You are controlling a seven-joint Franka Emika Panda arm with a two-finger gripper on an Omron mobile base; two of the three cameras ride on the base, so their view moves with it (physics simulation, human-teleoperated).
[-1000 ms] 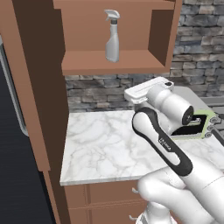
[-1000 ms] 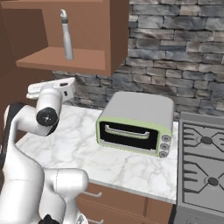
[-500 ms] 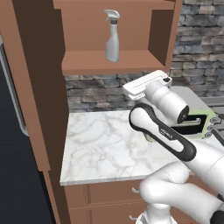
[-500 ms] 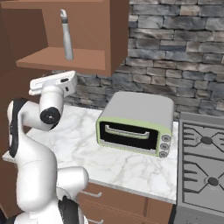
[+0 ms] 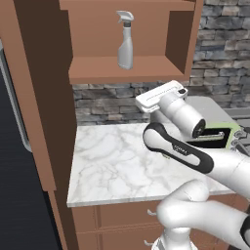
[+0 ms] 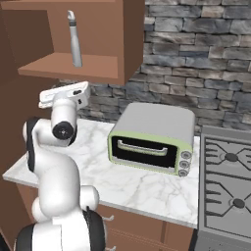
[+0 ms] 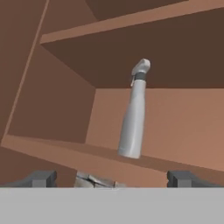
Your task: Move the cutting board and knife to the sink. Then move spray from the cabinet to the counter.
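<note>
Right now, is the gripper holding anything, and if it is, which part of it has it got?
Nothing is held. The gripper is open with its fingertips wide apart, below the shelf edge of the cabinet. The spray stands upright on the shelf, untouched.

No legible text, label, brand, number or sign in any view. A faint light marking sits on the dark cover of the arm link (image 5: 181, 149) in the left base view, too small and blurred to read.
</note>
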